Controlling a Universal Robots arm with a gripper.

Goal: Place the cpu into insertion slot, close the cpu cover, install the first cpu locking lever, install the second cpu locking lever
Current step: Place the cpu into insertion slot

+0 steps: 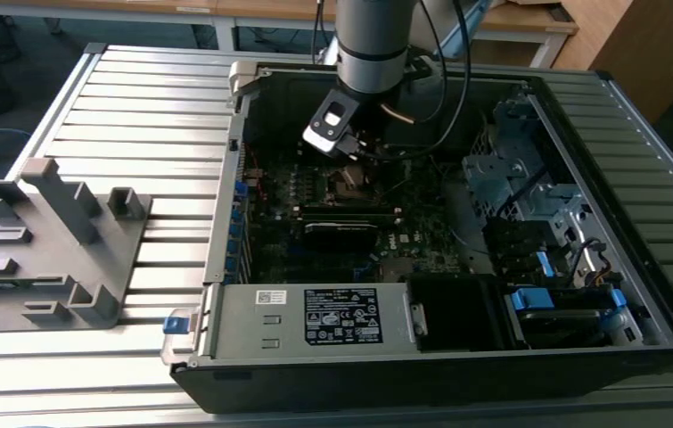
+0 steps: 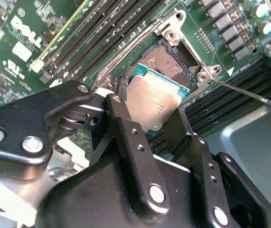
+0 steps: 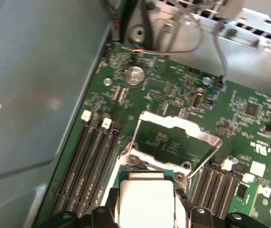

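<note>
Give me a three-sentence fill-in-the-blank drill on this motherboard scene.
1. The gripper is shut on the ____.
2. The slot below it has ____ seated in it.
3. In the first wrist view, the cover is swung ____.

Missing words: cpu; nothing; open.

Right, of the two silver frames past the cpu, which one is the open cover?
The farther one, the cover, hinged up with green board showing through its window. The nearer frame lies flat: the slot, right by the cpu.
</note>
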